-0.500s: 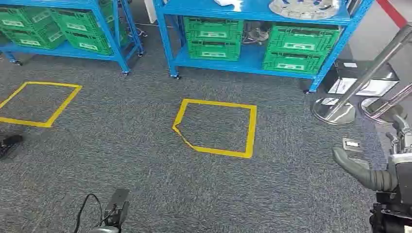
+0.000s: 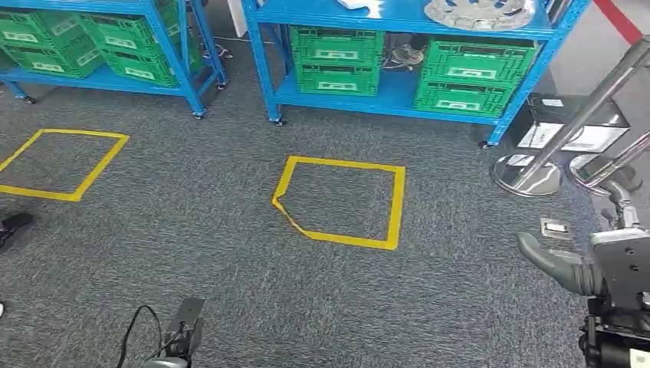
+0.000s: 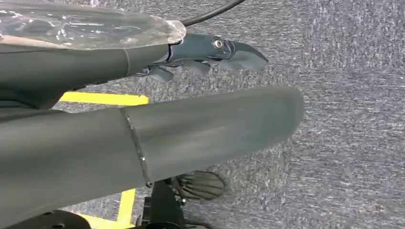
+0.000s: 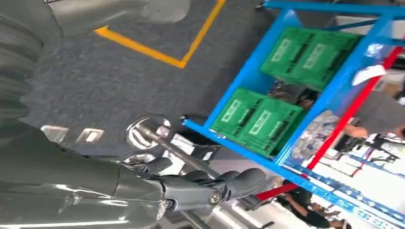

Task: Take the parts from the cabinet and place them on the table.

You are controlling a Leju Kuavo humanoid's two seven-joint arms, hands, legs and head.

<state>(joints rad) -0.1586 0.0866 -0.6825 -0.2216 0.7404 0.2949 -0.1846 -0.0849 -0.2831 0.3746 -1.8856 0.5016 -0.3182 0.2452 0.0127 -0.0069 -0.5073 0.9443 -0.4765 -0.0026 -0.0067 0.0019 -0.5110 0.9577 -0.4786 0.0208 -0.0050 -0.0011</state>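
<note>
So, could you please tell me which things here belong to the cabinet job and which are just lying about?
Job:
blue cabinet
silver part on its shelf
right hand, empty

Lying about:
green crates
yellow floor square
chrome post bases

Rough carpet, painted metal, ribbed plastic

The floor (image 2: 230,253) is rough grey carpet with glossy yellow tape (image 2: 395,207); the cabinet (image 2: 264,69) is smooth blue-painted metal holding ribbed green plastic crates (image 2: 336,57); a stanchion base (image 2: 529,175) is polished chrome.
</note>
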